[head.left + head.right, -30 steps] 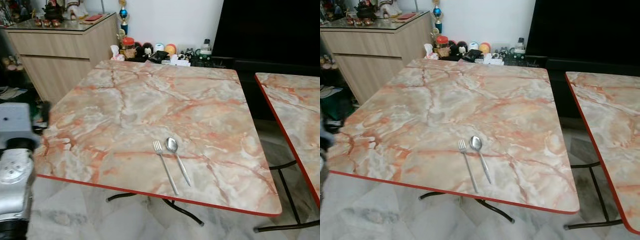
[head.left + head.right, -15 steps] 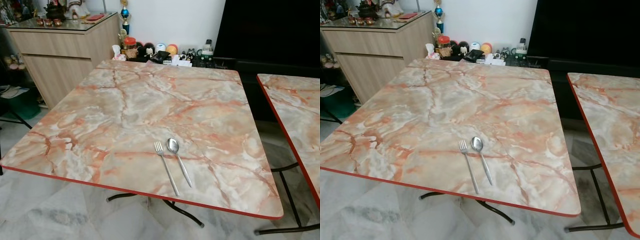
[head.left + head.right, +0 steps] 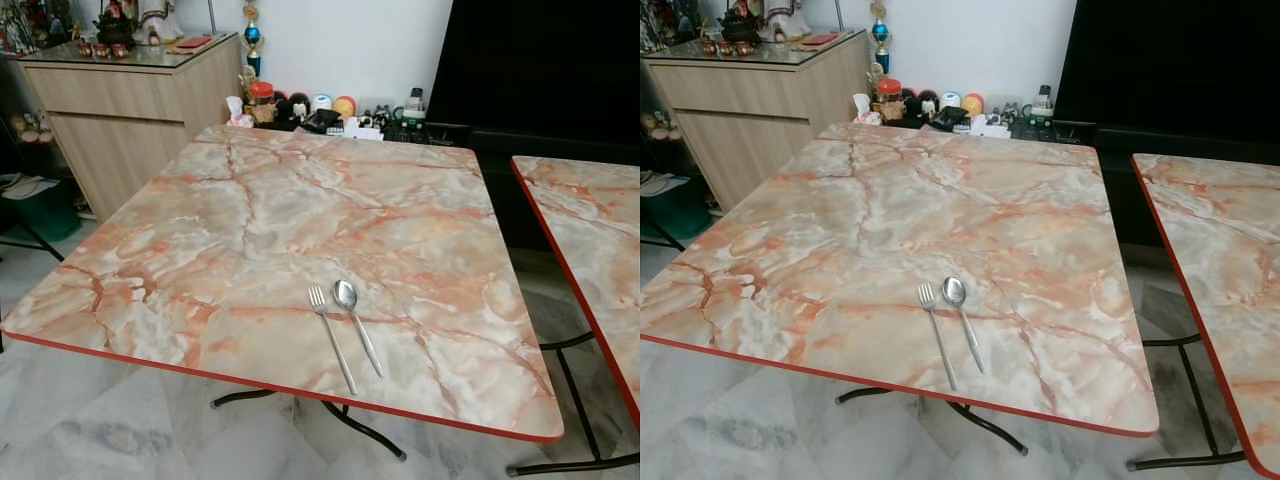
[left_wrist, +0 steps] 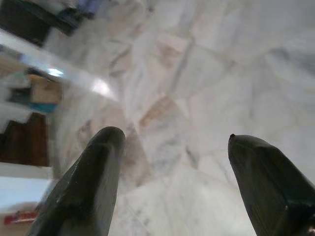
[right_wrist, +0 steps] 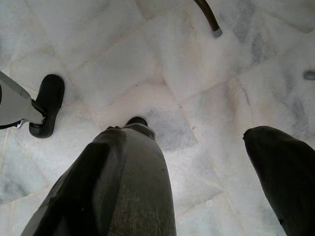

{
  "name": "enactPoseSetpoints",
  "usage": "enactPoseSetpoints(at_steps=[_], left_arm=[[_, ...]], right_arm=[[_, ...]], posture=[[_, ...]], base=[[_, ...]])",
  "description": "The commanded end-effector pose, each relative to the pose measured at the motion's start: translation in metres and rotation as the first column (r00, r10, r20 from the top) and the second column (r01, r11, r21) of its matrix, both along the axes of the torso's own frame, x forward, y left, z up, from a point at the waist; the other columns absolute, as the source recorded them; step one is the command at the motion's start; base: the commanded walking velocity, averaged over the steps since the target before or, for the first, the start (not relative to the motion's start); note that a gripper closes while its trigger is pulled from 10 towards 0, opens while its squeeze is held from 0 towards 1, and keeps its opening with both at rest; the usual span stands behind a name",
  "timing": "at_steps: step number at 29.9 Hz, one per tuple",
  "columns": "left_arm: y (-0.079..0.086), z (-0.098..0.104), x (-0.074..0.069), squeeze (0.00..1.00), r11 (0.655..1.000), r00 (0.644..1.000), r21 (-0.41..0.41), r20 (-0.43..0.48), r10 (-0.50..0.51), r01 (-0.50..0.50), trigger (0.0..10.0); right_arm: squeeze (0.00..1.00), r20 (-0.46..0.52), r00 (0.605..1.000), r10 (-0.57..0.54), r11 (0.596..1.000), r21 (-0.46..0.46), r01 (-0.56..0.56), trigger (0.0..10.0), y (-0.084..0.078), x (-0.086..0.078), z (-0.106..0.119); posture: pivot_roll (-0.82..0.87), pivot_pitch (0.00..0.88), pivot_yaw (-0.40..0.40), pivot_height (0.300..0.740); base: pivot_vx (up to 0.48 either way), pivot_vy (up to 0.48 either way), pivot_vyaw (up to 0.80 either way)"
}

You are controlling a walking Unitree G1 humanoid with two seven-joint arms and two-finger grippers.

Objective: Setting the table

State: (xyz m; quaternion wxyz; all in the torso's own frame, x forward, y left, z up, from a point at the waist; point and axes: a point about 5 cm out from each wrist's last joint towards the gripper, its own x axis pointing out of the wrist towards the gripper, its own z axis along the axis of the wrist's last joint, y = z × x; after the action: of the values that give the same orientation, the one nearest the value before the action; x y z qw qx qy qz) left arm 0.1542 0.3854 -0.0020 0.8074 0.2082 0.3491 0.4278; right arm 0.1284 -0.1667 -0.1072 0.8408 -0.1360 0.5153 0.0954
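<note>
A marble-patterned table (image 3: 300, 210) with a red edge is standing on the pale marble floor (image 3: 90, 440), with a second matching table (image 3: 590, 240) close by to its right and a wooden sideboard (image 3: 120, 100) behind on the left. A fork (image 3: 331, 337) and a spoon (image 3: 356, 324) are lying just beside each other near the table's front edge, fork on the left. The left gripper (image 4: 172, 147) and the right gripper (image 5: 206, 147) are both hanging over the floor, fingers spread apart and holding nothing.
</note>
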Motion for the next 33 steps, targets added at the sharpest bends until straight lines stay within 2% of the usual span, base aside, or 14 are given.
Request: enactPoseSetpoints(at_steps=[1,3,5,6,7,10,13,16,18,19,20,22,27,33], left_arm=[[-0.010,-0.011,0.000,0.00,0.997,0.999,-0.073,-0.023,-0.029,0.027,10.0],[-0.029,-0.026,0.004,0.00,0.969,0.993,-0.226,-0.028,-0.112,0.103,10.0],[-0.029,-0.026,0.004,0.00,0.969,0.993,-0.226,-0.028,-0.112,0.103,10.0],[-0.047,-0.036,0.010,0.00,0.920,0.977,-0.338,-0.006,-0.212,0.197,10.0],[-0.047,-0.036,0.010,0.00,0.920,0.977,-0.338,-0.006,-0.212,0.197,10.0],[-0.101,-0.057,0.020,0.00,0.706,0.824,-0.514,0.003,-0.566,0.487,10.0],[-0.122,-0.065,0.021,0.00,0.633,0.764,-0.566,-0.007,-0.645,0.528,10.0],[-0.130,-0.068,0.022,0.00,0.618,0.745,-0.574,-0.019,-0.667,0.538,10.0],[-0.135,-0.068,0.025,0.00,0.610,0.738,-0.572,-0.014,-0.675,0.547,10.0],[-0.135,-0.068,0.025,0.00,0.610,0.738,-0.572,-0.014,-0.675,0.547,10.0],[-0.138,-0.068,0.027,0.00,0.599,0.730,-0.575,-0.005,-0.683,0.557,10.0],[-0.139,-0.068,0.026,0.00,0.590,0.724,-0.580,-0.001,-0.690,0.562,10.0],[-0.139,-0.071,0.021,0.00,0.574,0.703,-0.591,-0.015,-0.711,0.567,10.0],[-0.136,-0.074,0.013,0.00,0.589,0.714,-0.594,-0.035,-0.699,0.548,10.0]], right_arm=[[0.00,-0.058,0.998,-0.012,1.000,-0.004,0.012,10.0,-0.002,-0.013,-0.004],[0.00,-0.056,0.998,-0.016,1.000,-0.003,0.015,10.0,-0.002,-0.013,-0.004],[0.00,-0.056,0.998,-0.016,1.000,-0.003,0.015,10.0,-0.002,-0.013,-0.004],[0.00,-0.055,0.998,-0.040,0.999,0.003,0.040,10.0,-0.002,-0.013,-0.004],[0.00,-0.055,0.998,-0.040,0.999,0.003,0.040,10.0,-0.002,-0.013,-0.004],[0.00,-0.041,0.979,-0.199,0.978,0.047,0.201,10.0,0.000,-0.013,-0.004],[0.00,0.010,0.968,-0.252,0.966,0.056,0.251,10.0,-0.001,-0.004,-0.001],[0.00,0.084,0.919,-0.385,0.921,0.105,0.376,10.0,-0.008,0.014,0.006],[0.00,0.169,0.842,-0.513,0.858,0.142,0.494,10.0,-0.022,0.028,0.014],[0.00,0.169,0.842,-0.513,0.858,0.142,0.494,10.0,-0.022,0.028,0.014],[0.00,0.226,0.777,-0.587,0.809,0.160,0.565,10.0,-0.035,0.035,0.020],[0.00,0.271,0.727,-0.631,0.775,0.184,0.605,10.0,-0.043,0.041,0.026],[0.00,0.436,0.641,-0.632,0.770,0.262,0.582,10.0,-0.050,0.062,0.046],[0.00,0.502,0.611,-0.612,0.786,0.299,0.542,10.0,-0.042,0.055,0.055]], posture=[[0.05,0.059,0.014,0.740],[0.05,0.059,0.017,0.740],[0.05,0.059,0.017,0.740],[0.05,0.062,0.016,0.740],[0.05,0.062,0.016,0.740],[0.04,0.064,0.021,0.740],[0.03,0.061,0.024,0.740],[0.02,0.062,0.025,0.740],[0.01,0.062,0.025,0.740],[0.01,0.062,0.025,0.740],[0.00,0.060,0.023,0.740],[0.01,0.058,0.021,0.740],[0.00,0.052,0.009,0.740],[-0.01,0.042,-0.004,0.740]], base=[[0.000,0.000,0.00],[0.000,0.000,0.00],[0.000,0.000,0.00],[0.000,0.000,0.00],[0.000,0.000,0.00],[0.000,0.000,0.00],[0.000,0.000,0.00],[0.000,0.000,0.00],[0.000,0.000,0.00],[0.000,0.000,0.00],[0.000,0.000,0.00],[0.000,0.000,0.00],[0.000,0.000,0.00],[0.000,0.000,0.00]])
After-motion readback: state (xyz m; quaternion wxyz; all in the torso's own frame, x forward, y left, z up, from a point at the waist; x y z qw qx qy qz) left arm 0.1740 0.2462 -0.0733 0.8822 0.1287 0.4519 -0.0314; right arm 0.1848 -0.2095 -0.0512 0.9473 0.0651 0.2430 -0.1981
